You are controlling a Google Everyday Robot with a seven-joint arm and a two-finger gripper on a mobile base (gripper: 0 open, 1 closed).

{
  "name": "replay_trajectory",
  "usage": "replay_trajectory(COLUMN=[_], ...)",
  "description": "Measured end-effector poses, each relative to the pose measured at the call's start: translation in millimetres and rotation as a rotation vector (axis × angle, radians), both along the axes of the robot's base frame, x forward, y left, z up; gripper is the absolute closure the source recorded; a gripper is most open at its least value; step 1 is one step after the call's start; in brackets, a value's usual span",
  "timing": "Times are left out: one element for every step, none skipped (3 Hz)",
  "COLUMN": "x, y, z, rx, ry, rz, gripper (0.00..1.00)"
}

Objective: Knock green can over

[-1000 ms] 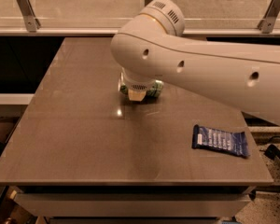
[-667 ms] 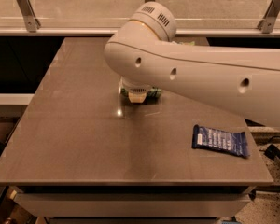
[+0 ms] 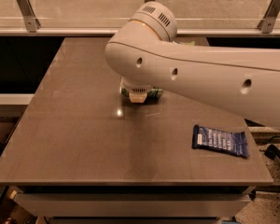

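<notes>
A small patch of the green can (image 3: 155, 94) shows on the brown table (image 3: 84, 139), just under my big white arm (image 3: 186, 69), near the table's middle. Most of the can is hidden by the arm, so I cannot tell whether it stands or lies. My gripper (image 3: 138, 96) reaches down from the arm right over the can's middle, and only its white lower part shows.
A dark blue snack packet (image 3: 220, 141) lies flat near the table's right front. A sliver of a light green bag (image 3: 186, 43) peeks out behind the arm at the back. A glass rail with metal brackets (image 3: 25, 8) runs behind the table.
My arm's upper joint has swung a little further left over the table. The gripper and the green patch under it stay in about the same place.
</notes>
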State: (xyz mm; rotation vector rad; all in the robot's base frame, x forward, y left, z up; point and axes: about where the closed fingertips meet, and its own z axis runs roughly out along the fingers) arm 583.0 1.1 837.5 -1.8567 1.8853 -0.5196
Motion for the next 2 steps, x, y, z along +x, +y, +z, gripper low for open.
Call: replay_trajectory(x=[-0.3,-0.7], y=[-0.7,-1.5], z=[0.6,1.3], rx=[0.0,0.0], ry=[-0.001,-0.002], rz=[-0.001,-0.002], gripper=[0.37,0.13])
